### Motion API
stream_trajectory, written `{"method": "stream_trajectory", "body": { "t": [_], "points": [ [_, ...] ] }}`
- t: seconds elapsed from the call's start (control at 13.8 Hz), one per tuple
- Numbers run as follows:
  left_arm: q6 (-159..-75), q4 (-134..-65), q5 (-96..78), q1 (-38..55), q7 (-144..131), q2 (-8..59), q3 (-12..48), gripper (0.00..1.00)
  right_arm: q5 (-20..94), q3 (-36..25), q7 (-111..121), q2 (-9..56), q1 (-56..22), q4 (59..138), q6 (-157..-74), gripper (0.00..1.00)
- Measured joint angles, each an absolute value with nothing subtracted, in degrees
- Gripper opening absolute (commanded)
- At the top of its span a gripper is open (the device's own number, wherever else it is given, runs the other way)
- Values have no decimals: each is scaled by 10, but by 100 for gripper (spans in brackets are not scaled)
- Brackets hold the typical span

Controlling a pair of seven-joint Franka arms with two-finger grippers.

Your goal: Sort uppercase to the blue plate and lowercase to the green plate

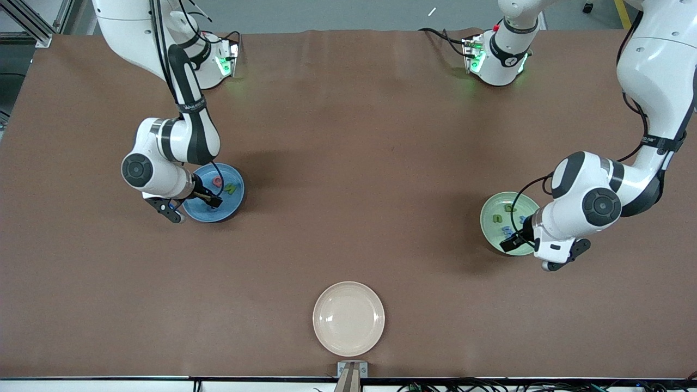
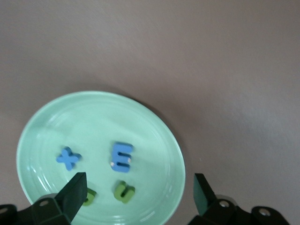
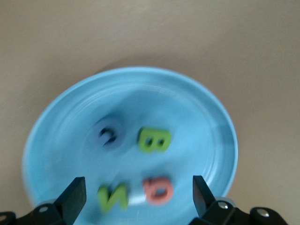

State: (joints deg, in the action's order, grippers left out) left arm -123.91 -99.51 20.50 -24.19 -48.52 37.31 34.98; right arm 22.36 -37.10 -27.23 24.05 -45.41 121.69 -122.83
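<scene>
Foam is what these tiny letters are made of, so they should be very light and a bit squishy, and they will not break.

Four of them lie flat in the round pale green plate (image 2: 98, 112), right under the left gripper (image 2: 140, 192), which hangs over it with its fingers spread wide and nothing between them. They are the blue x (image 2: 68, 158), the blue m (image 2: 122, 157), the green n (image 2: 123, 192), and one more green letter (image 2: 89, 197) half hidden by a finger, so I cannot read it.

Four more lie in the round blue plate (image 3: 197, 98), under the right gripper (image 3: 136, 194), which is also wide and holds nothing. They are the blue G (image 3: 108, 133), the green B (image 3: 153, 139), the green N (image 3: 114, 197) and the pinkish red Q (image 3: 158, 191).

If one had to be picked up, I think the best way is to pinch it gently across its thin sides, coming straight down. A letter this small and flat could slide on the smooth plate or pop out, so a slow, soft squeeze looks safest.

Near the edge of the brown tabletop (image 1: 348, 136), well apart from both grippers, sits a round cream plate (image 1: 348, 318) with nothing in it. The sorting does not look finished.
</scene>
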Motion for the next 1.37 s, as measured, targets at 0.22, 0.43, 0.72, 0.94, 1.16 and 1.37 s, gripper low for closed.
{"method": "stream_trajectory", "body": {
  "t": [0.22,0.43,0.72,0.94,1.16,1.37],
  "points": [
    [-1236,-979,31,-71,-354,341,153,100,177,-424,-164,237,-443,1085,-1054,100],
    [-1232,-979,-56,85,-248,307,-23,100,135,-434,-28,231,-391,977,-951,100],
    [-1221,-978,-55,100,-174,264,-43,100,115,-435,101,231,-310,877,-908,100],
    [-1194,-978,-28,80,-156,232,-27,100,114,-435,118,231,-288,843,-902,100],
    [-1179,-978,7,-20,-154,218,78,100,114,-428,118,233,-292,815,-902,100],
    [-1178,-976,21,-123,-135,216,179,100,113,-427,118,234,-293,785,-902,100]
  ]
}}
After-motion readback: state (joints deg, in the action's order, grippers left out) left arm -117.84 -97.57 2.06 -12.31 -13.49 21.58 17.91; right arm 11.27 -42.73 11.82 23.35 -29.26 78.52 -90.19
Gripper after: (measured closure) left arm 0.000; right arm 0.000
